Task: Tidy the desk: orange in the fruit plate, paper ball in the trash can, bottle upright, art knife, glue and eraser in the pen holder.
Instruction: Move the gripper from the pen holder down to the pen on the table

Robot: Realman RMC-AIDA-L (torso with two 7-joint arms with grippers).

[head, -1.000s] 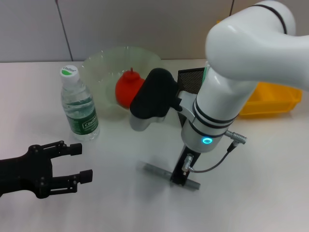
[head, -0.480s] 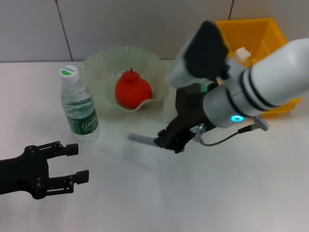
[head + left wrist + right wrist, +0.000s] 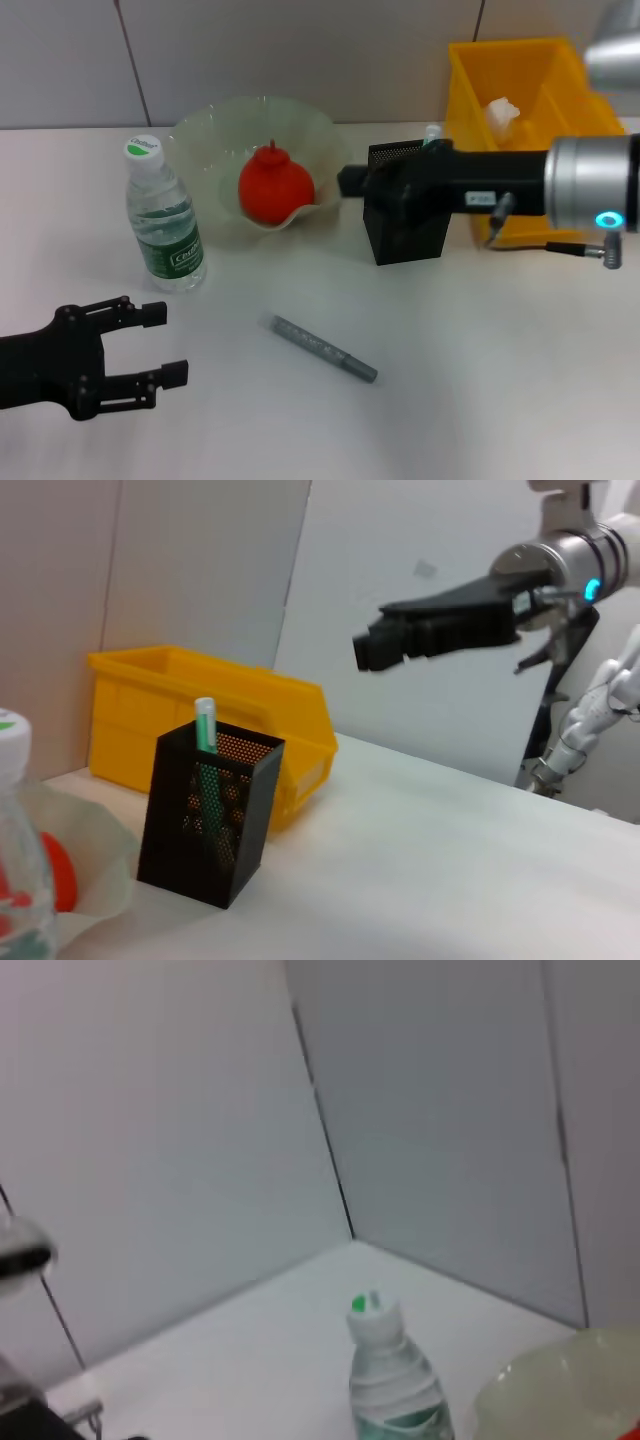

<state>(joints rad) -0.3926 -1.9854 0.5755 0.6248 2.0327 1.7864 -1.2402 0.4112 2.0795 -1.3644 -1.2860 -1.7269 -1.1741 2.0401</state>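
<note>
bottle [image 3: 392,1380] upright | fruit plate [image 3: 560,1385] rim just beside | desk [image 3: 250,1350] white

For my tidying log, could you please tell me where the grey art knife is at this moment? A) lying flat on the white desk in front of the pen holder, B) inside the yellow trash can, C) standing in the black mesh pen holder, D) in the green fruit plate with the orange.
A: the art knife lies flat on the desk, nearer the robot than the pen holder, with nothing gripping it.
</note>
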